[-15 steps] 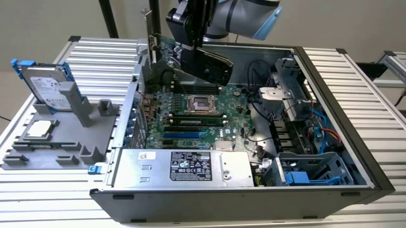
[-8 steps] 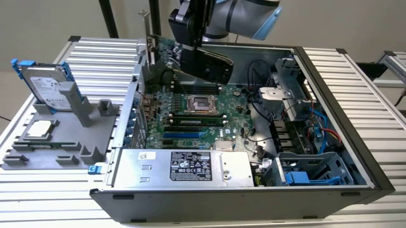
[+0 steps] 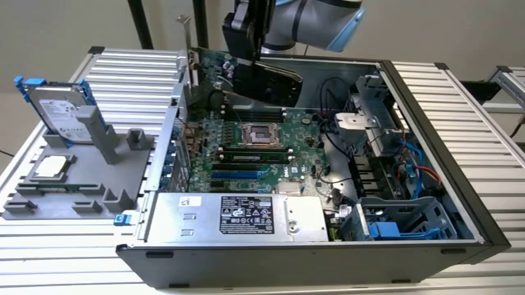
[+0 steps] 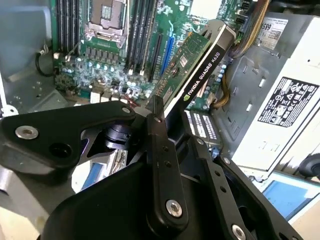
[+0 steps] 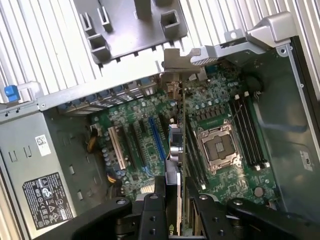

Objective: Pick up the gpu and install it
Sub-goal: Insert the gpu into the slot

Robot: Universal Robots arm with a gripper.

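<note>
Gripping one gpu (image 3: 250, 77) by its upper edge, the single gripper (image 3: 252, 55) has its two fingers (image 5: 151, 215) closed narrowly on the card's opposite faces. The gpu hangs tilted inside the open computer case (image 3: 328, 264), over the far end of the green motherboard (image 3: 246, 147) in the exterior view, with its silver end bracket (image 3: 187, 43) rising above the case wall at the exterior view's left. In the first wrist view the card appears edge-on between one blue expansion slot (image 5: 157, 142) and one empty CPU socket (image 5: 218, 147); whether it touches a slot cannot be told. One power supply (image 3: 246, 216) sits at the near end of the case. Outside the case, one gray fixture (image 3: 123, 147) carries one upright hard drive (image 3: 61, 110) and one CPU chip (image 3: 51, 166), both well apart from the gpu.
</note>
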